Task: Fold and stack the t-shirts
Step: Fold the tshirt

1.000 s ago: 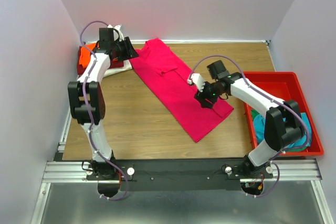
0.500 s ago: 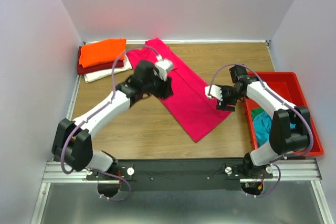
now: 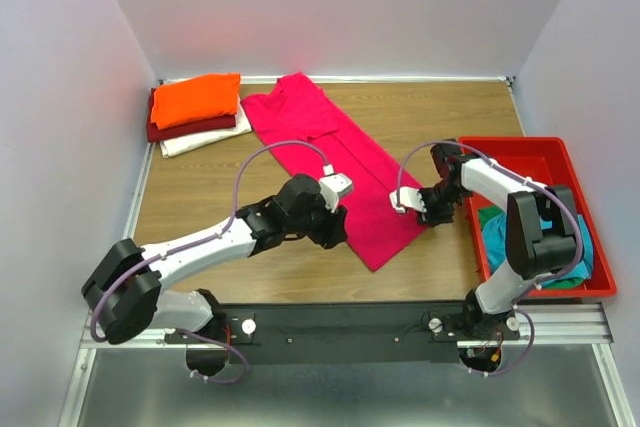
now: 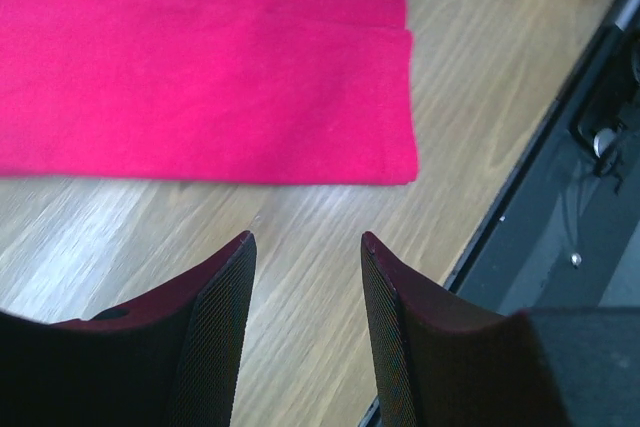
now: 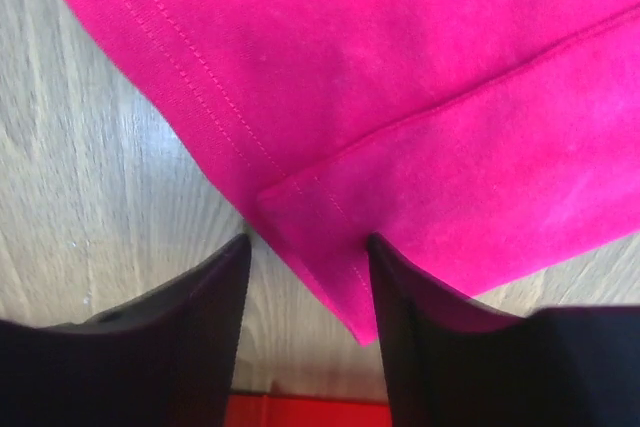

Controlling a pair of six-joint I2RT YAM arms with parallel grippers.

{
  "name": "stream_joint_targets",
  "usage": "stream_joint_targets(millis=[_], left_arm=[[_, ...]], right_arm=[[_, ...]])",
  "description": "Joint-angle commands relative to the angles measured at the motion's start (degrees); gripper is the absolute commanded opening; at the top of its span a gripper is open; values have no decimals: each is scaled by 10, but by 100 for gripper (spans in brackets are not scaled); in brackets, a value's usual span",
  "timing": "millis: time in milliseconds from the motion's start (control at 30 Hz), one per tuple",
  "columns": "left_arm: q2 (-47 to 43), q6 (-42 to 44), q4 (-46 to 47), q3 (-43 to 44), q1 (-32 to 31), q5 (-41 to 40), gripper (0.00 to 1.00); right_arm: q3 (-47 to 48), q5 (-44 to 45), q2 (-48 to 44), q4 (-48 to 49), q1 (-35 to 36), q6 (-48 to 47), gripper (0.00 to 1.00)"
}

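Pink-red t-shirt (image 3: 300, 122) lies flat, long axis running far-left to near-right.

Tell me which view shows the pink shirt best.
Top external: nearly the whole shirt shows there, lying flat and diagonal on the table. Left wrist shows just one hem corner against the wood. Right wrist shows only a close-up of a stitched edge with a folded-over layer.
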Motion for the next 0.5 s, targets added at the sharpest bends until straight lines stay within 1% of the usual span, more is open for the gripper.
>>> stream_joint_targets(millis=[0,100,133,167,200,233,267,300,333,400,433,467], left_arm=[[-53,-40,23,-9,-3,-75,54],[-107,-44,-7,-2,-3,-112,54],[-119,-45,-27,2,-2,-139,54],[-145,-44,-38,11,-2,-144,55],[-157,-42,-50,17,-2,-171,55],[-180,-41,-71,21,-2,-195,56],[-189,-40,-79,30,-2,-206,57],[-200,-37,-84,33,-1,-220,58],[-208,-36,-91,34,-1,-228,58],[-230,-33,-93,37,2,-235,60],[-234,-32,-94,37,2,-244,60],[-240,-31,-96,39,3,-249,60]], right_arm=[[-18,44,22,3,7,3,42],[-33,55,17,7,17,16,26],[-39,58,11,5,27,20,19],[-56,60,-6,3,34,26,17],[-67,64,-21,0,44,26,15],[-77,74,-35,-2,70,27,13],[-102,77,-65,-9,87,37,13],[-112,81,-80,-15,129,44,13],[-119,83,-92,-21,152,54,13],[-122,78,-121,-47,201,96,13],[-118,73,-128,-57,248,112,13],[-112,59,-132,-78,269,145,13]])
